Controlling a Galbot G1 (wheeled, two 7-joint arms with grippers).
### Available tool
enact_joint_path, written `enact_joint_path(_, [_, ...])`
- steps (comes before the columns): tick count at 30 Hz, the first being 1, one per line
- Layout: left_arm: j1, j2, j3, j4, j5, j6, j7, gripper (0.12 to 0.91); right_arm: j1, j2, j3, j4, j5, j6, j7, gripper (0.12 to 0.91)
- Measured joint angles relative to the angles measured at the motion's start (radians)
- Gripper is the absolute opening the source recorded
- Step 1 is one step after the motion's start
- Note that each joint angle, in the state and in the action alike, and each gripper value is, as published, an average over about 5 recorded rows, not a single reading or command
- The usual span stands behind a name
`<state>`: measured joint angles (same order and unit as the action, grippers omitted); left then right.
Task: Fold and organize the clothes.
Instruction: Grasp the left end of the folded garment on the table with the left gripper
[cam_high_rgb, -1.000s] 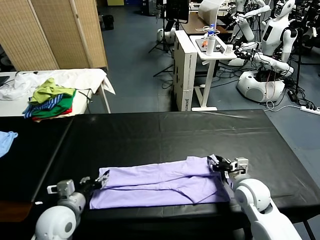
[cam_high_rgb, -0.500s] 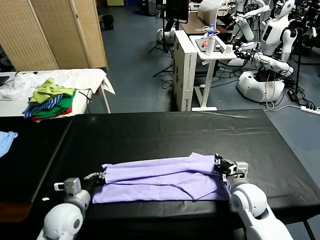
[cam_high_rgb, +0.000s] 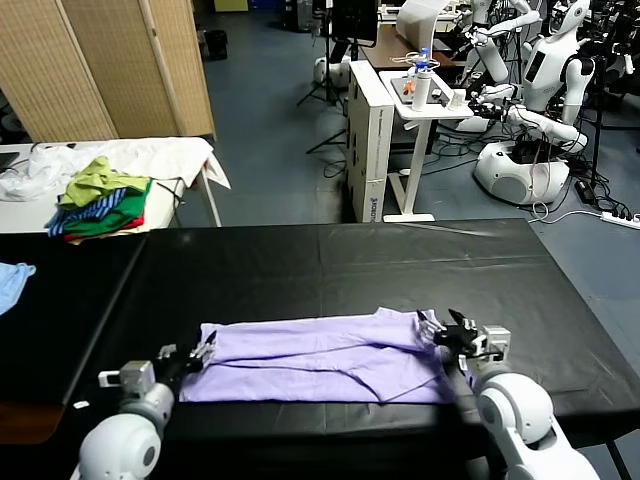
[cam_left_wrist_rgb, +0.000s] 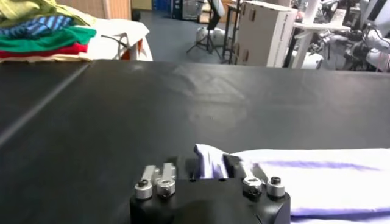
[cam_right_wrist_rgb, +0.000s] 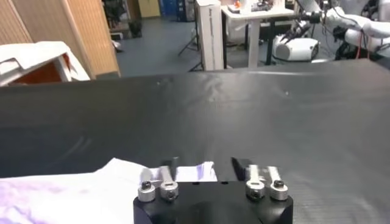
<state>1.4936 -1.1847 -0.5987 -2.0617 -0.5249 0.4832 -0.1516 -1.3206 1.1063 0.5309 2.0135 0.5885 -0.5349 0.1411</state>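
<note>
Between the two pincers, a pale lavender T-shirt (cam_high_rgb: 320, 358) lies folded into a long flat band across the near part of the black tabletop (cam_high_rgb: 330, 270). Left pincer (cam_high_rgb: 200, 352) sits at the shirt's left end, fingers spread wide; in the left wrist view (cam_left_wrist_rgb: 208, 167) a raised corner of lavender cloth stands in the gap between the fingers (cam_left_wrist_rgb: 234, 163), nothing clamped. Right pincer (cam_high_rgb: 440, 335) sits at the shirt's right end, also spread wide; in the right wrist view (cam_right_wrist_rgb: 204, 165) the cloth edge (cam_right_wrist_rgb: 91, 189) lies under and between its fingers (cam_right_wrist_rgb: 241, 164), loose, not gripped. Whether the fingertips touch the fabric: cannot tell.

Well beyond the left pincer, a side table holds a garment pile (cam_high_rgb: 100, 200) of green, yellow, blue and red. A light blue cloth (cam_high_rgb: 12, 280) lies at the far left edge of the black surface, well apart from the shirt.
</note>
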Motion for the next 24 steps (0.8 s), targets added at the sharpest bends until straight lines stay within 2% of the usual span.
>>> enact_joint_path(9, [0.057,-0.048,-0.040,-0.008,-0.035,-0.026,0.033,0.907,-0.096,-0.010,0.079,0.066,0.038,0.038,-0.032,0.907])
enact_joint_path(20, [0.077,-0.089,-0.052,0.001,-0.079,-0.031,0.041,0.907,-0.178,-0.001,0.124,0.113,0.038,0.043,-0.034,0.907])
enact_joint_path(22, [0.081,-0.095,-0.051,0.001,-0.079,-0.033,0.046,0.898,-0.179,0.000,0.123,0.115,0.037,0.043,-0.033,0.907])
enact_joint_path(24, [0.085,-0.100,-0.051,0.002,-0.078,-0.037,0.052,0.850,-0.179,0.000,0.122,0.118,0.036,0.042,-0.033,0.907])
